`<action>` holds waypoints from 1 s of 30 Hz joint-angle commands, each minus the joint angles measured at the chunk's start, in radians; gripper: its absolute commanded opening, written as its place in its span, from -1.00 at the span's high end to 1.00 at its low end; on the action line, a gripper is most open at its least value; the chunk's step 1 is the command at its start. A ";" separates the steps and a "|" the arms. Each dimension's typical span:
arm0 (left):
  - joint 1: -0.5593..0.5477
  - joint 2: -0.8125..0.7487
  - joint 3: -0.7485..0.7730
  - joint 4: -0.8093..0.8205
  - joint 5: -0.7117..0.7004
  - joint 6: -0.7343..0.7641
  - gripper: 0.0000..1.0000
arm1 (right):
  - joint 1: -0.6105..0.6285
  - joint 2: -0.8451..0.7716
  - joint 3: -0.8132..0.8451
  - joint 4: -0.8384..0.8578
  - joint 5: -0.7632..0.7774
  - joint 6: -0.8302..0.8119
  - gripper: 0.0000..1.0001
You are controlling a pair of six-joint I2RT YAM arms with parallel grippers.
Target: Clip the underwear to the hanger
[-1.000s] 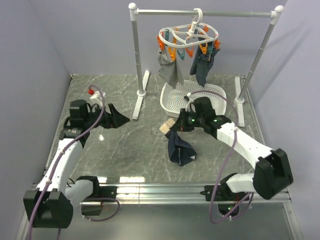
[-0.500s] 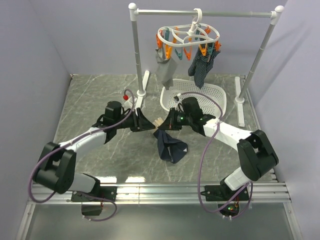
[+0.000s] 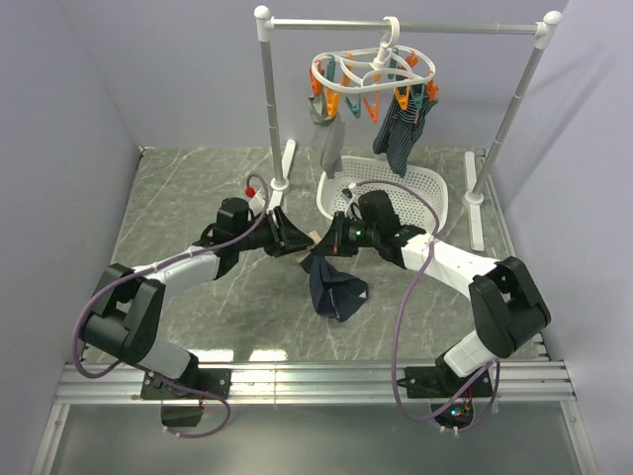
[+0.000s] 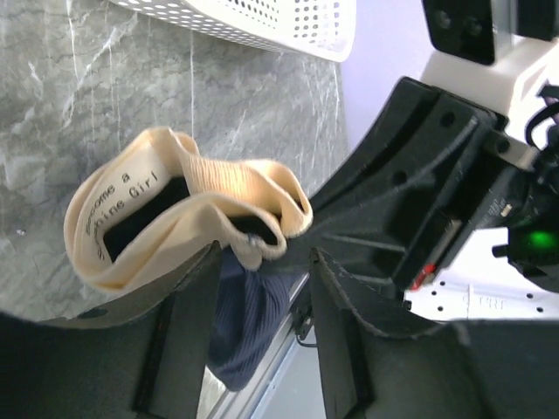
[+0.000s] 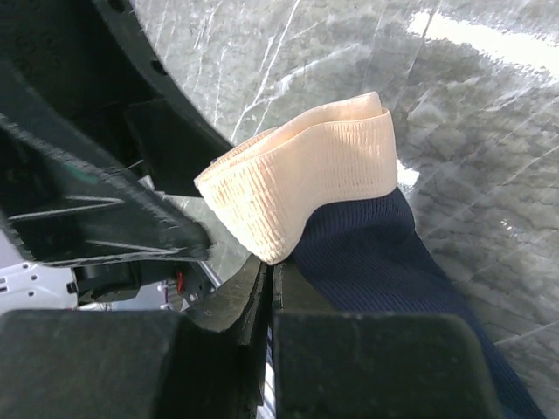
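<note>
The right pincer (image 3: 322, 243) is clenching tight on the underwear (image 3: 336, 289), dark navy fabric briefs with a wide beige printed waistband, and is gripping them at the waistband edge. The garment is hanging from that grip over the middle of the grey marbled desk (image 3: 198, 188). Its navy body is drooping toward the surface, and contact there is not showing clearly.

The left pincer (image 3: 299, 241) is meeting the right one tip to tip. Its fingers (image 4: 188, 323) are standing part-way apart with a fold of the waistband lying between them. Whether they are pressing the fabric or merely flanking it, I cannot tell.

The hanger (image 3: 376, 69), a white plastic round looped frame with a top hook, is hanging from the grey metal rail stand (image 3: 465, 28) at the rear, well apart from the underwear. Orange and teal clothespins (image 3: 346, 101) are dangling from it and holding a grey sock (image 3: 326, 148) and a navy pinstriped cloth (image 3: 401, 139). A white perforated plastic basket (image 3: 427, 193) is sitting beneath the hanger, just behind the right arm.
</note>
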 commanded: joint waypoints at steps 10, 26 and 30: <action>-0.012 0.021 0.089 -0.060 0.006 0.055 0.96 | -0.024 -0.059 0.037 0.003 -0.062 -0.033 0.67; 0.040 -0.196 0.215 -0.577 0.032 0.555 0.99 | -0.233 -0.216 0.068 -0.197 -0.172 -0.281 1.00; 0.074 -0.278 0.236 -0.721 -0.026 0.690 0.99 | -0.262 -0.384 -0.008 -0.253 -0.164 -0.381 1.00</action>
